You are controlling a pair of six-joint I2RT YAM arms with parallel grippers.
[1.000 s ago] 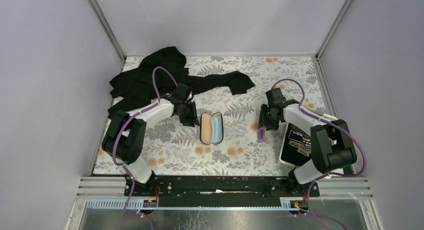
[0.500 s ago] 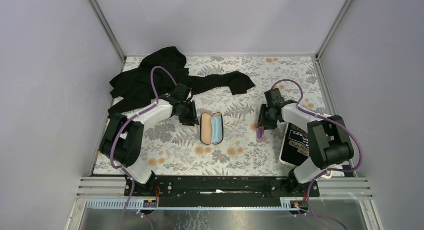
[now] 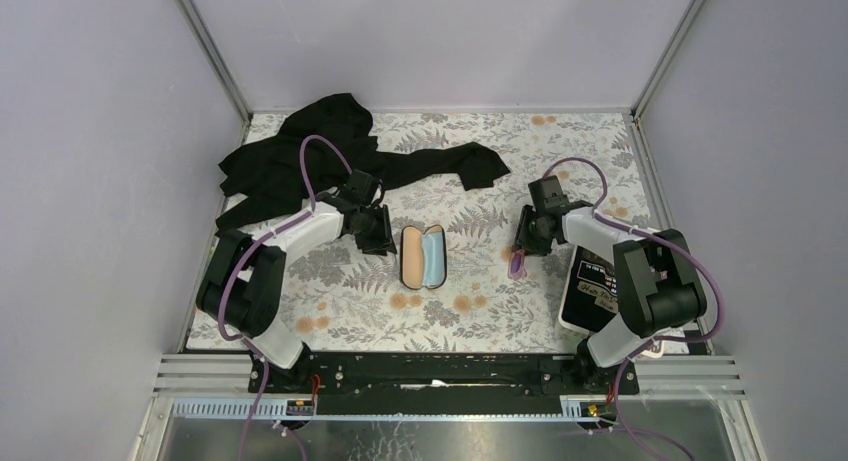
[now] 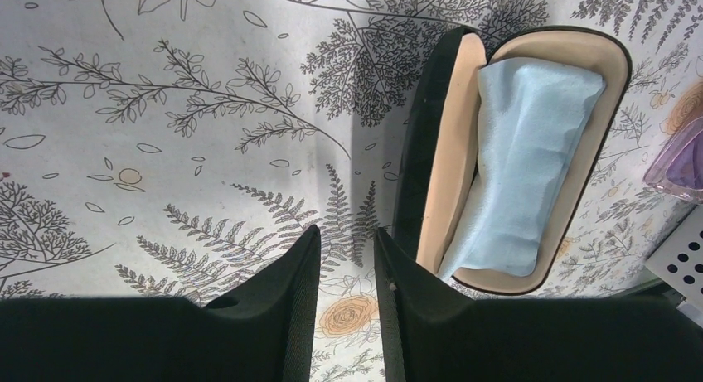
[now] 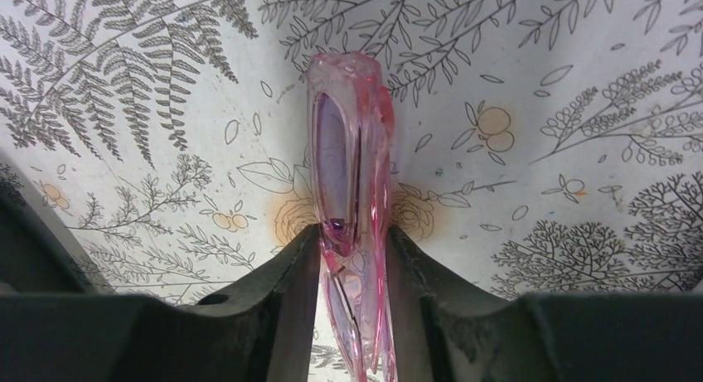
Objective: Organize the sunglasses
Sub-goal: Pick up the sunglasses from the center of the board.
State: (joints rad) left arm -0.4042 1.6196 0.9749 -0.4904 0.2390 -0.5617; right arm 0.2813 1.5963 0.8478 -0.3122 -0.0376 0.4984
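Observation:
The sunglasses (image 5: 352,150), folded, with pink arms and purple lenses, are gripped between my right gripper's (image 5: 352,233) fingers, just above the floral tablecloth. From above they hang below the right gripper (image 3: 526,241) as a small purple shape (image 3: 517,265); their edge also shows in the left wrist view (image 4: 681,162). The black oval case (image 3: 410,257) lies open in the middle, tan lining up, with the light blue cloth (image 4: 530,158) inside it. My left gripper (image 4: 346,233) hovers just left of the case (image 4: 452,142), jaws a narrow gap apart and empty; from above it sits beside the case (image 3: 378,241).
A black garment (image 3: 330,151) is spread across the back left of the table. A black and white flat package (image 3: 592,286) lies at the right, by the right arm. The cell's walls close in the table on three sides.
My right gripper has carried the sunglasses a little away from the front edge, towards the back. The left gripper has barely moved.

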